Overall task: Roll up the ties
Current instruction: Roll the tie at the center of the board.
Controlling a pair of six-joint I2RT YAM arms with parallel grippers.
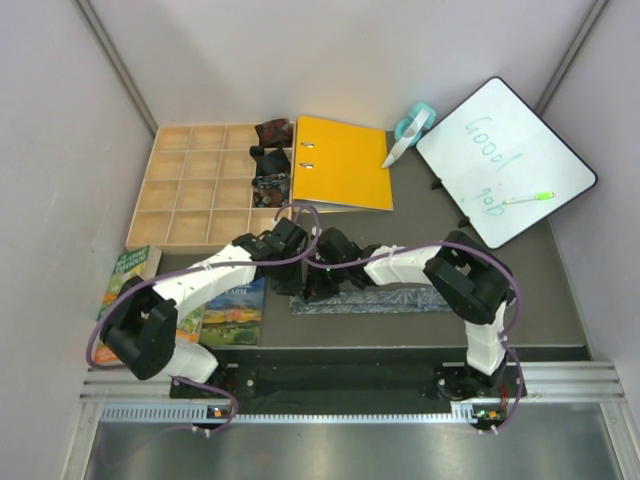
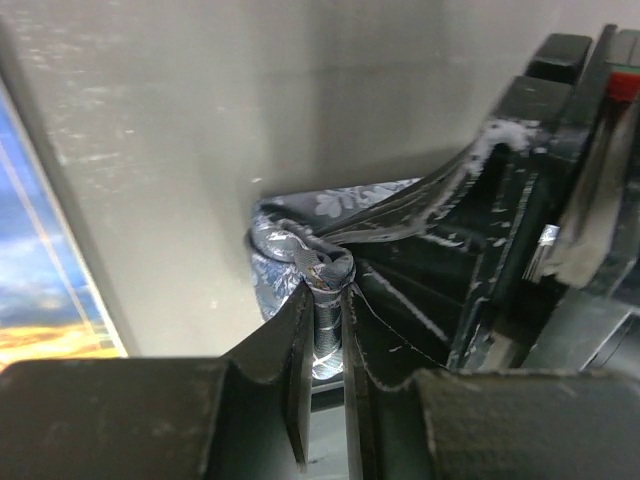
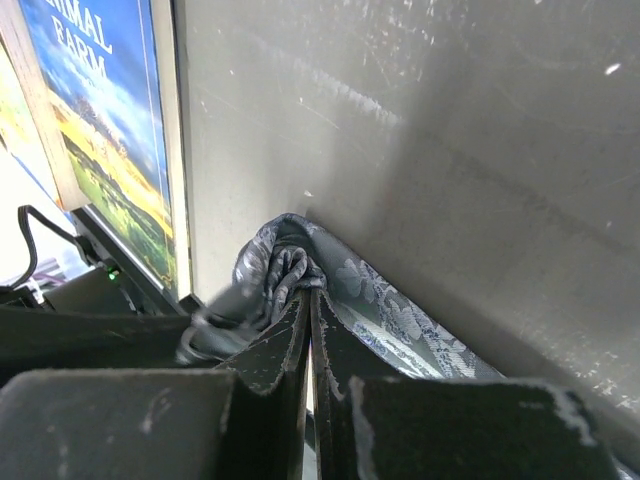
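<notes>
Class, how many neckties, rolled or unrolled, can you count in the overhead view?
4. Three sit in the wooden tray's right-hand column: dark red roll, black roll, speckled roll. The grey-blue tie lies on the table, partly covered; others may be hidden.

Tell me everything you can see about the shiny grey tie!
The grey-blue tie is silky-looking woven fabric with a pale flower pattern. One end is bunched into a crumpled beginning of a roll, pinched by the left fingers and the right fingers. The rest lies flat on the grey table.
</notes>
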